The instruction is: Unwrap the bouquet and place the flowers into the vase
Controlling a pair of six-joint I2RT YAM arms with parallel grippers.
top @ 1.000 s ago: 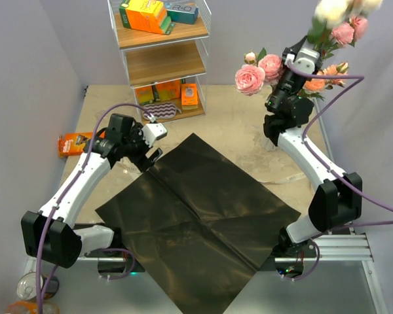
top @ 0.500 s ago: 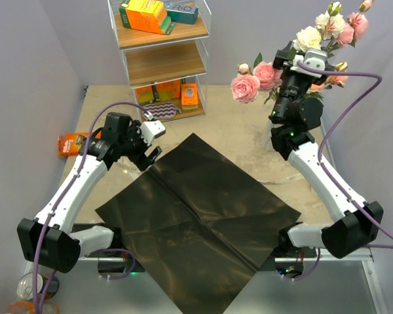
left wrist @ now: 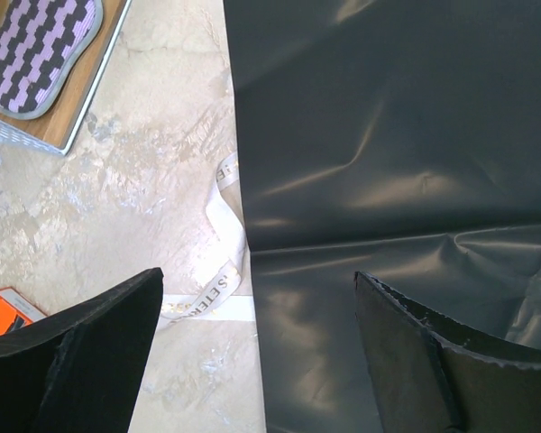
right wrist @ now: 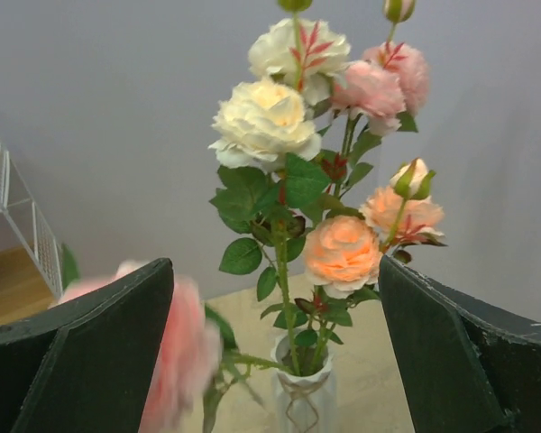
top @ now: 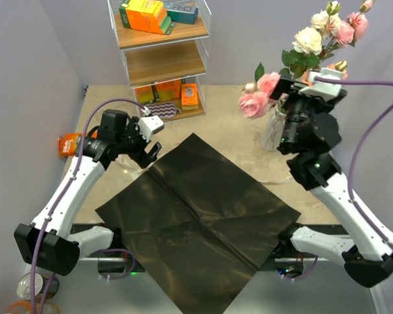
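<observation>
Right wrist: we log the right gripper (right wrist: 275, 263) spread wide and empty. The flowers (right wrist: 266, 117) stand in the vase (right wrist: 302, 392) just ahead, framed between its fingers.
Left wrist: left gripper (left wrist: 259, 278) likewise spread, empty, with black paper (left wrist: 388, 135) and ribbon (left wrist: 225, 262) beneath.
Top: we see the vase just beside the right gripper's tip.

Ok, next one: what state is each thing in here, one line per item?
flowers: unwrapped, stems in the vase, one pink stem leaning out sideways
vase: upright on the table, holding the flowers
black wrapping paper: unfolded, spread flat on the table
ribbon: untied, lying loose along the paper's edge
left gripper: open, holding nothing, above the paper's edge
right gripper: open, holding nothing, facing the flowers
</observation>
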